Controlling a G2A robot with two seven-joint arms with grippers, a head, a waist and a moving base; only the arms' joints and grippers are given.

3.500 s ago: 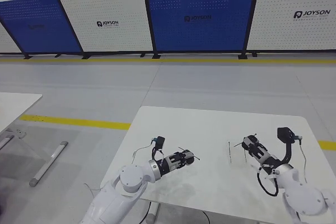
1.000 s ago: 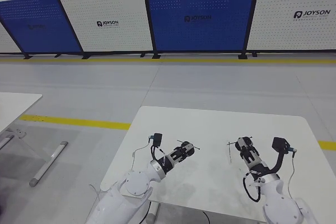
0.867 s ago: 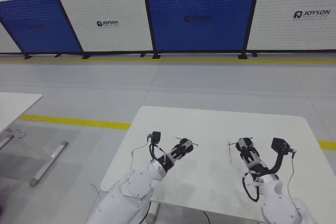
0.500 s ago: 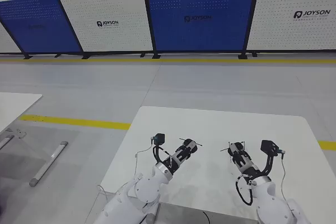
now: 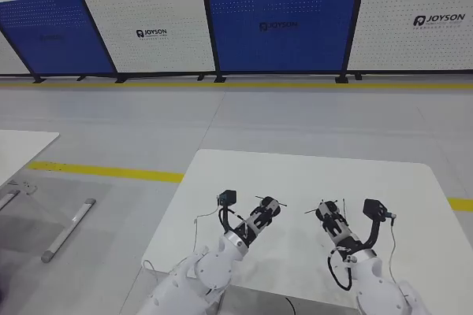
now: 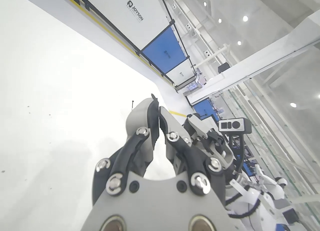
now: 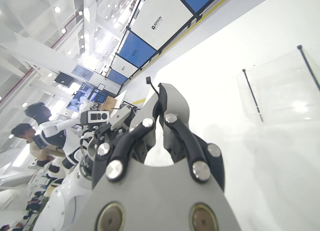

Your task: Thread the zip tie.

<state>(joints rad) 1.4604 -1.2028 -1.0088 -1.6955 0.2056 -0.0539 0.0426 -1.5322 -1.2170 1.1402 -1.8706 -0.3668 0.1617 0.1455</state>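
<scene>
I had both arms coming in over the near edge of the white surface (image 5: 299,169), the grippers side by side and apart around its middle. The left gripper (image 5: 270,207) (image 6: 157,103) had its jaws pressed together, and a small dark tip poked out between them; I could not tell what it was. The right gripper (image 5: 324,210) (image 7: 160,90) had its jaws closed on the zip tie (image 7: 151,85), pinching the black strap so that the square head stuck out just past the fingertips. Beyond the right jaws, two spare ties (image 7: 252,94) (image 7: 308,63) lay flat on the surface, well apart from each other, under or on a clear panel (image 7: 275,84). Farther off, a yellow line (image 5: 102,171) crossed the floor, and blue and white partition boards (image 5: 284,31) stood at the back.
</scene>
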